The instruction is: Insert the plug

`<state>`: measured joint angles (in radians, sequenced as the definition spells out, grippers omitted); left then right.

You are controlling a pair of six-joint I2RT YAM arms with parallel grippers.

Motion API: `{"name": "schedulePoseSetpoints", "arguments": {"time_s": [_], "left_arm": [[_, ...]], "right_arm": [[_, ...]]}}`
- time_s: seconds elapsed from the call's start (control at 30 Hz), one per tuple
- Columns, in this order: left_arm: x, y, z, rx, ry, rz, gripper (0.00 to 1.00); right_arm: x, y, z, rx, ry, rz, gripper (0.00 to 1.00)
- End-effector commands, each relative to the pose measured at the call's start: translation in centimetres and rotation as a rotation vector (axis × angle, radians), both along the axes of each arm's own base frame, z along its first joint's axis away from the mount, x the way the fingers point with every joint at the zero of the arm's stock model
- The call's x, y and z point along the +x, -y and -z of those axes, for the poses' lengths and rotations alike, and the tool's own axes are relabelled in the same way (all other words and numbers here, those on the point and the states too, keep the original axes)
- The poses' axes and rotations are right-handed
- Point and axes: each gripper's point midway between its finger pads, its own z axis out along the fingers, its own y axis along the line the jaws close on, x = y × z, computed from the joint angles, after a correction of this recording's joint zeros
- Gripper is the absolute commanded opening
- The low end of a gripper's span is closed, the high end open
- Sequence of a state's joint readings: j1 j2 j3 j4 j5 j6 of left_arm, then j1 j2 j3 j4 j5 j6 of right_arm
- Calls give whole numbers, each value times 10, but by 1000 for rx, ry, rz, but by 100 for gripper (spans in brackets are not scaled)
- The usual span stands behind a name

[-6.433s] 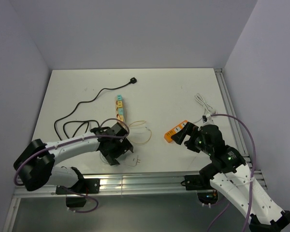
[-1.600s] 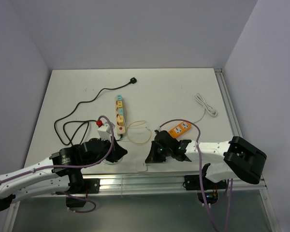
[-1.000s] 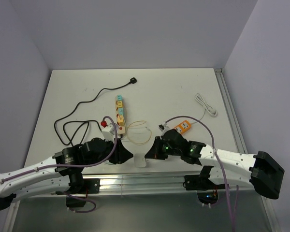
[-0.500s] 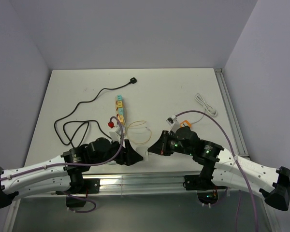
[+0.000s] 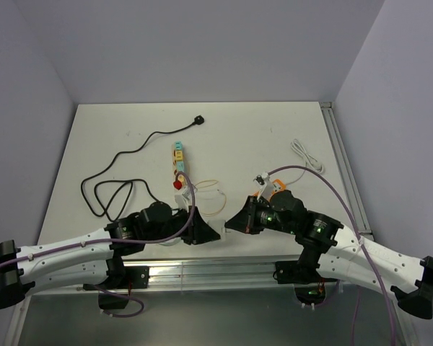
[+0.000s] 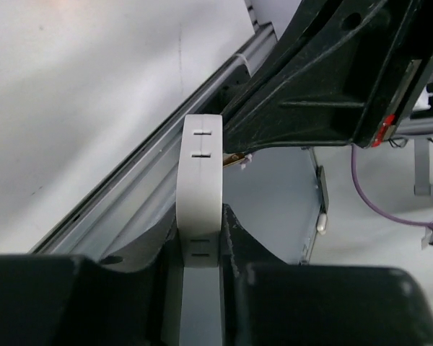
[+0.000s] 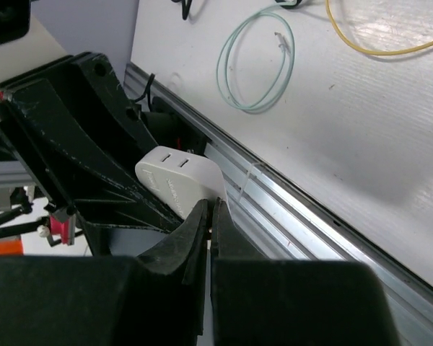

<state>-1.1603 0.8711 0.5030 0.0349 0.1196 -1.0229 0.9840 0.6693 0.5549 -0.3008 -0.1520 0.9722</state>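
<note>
Clamped between the left fingers (image 6: 123, 295): white plug (image 6: 202, 189), lower centre of top view, at the surface (image 5: 274, 137) edge. Pressed together beside it: right fingers (image 7: 179, 249), hold unclear.

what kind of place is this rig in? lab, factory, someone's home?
Most likely a robotics lab test cell. A white table sits boxed in by plain blank walls, an aluminium rail runs along its near edge, and a power strip and loose black cable are laid out as props.
</note>
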Motion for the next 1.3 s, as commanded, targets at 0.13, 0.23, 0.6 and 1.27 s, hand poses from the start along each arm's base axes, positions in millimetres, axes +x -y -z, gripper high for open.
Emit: {"name": "schedulePoseSetpoints", "arguments": {"time_s": [0.13,0.23,0.6,1.27], "left_arm": [[-10,3,-32,-101,86,138,0],[-10,-3,-49,-106,172,154,0],[-24,-6,-75,-143,276,264,0],[-57,-19,-107,-332,340,398,0]], "right_arm": [[-5,11,-19,8,120,-40,40],[-13,12,-25,32,189,-106,57],[-48,-11,-70,234,332,-386,57],[-76,-9,-81,371,422,-530,0]]}}
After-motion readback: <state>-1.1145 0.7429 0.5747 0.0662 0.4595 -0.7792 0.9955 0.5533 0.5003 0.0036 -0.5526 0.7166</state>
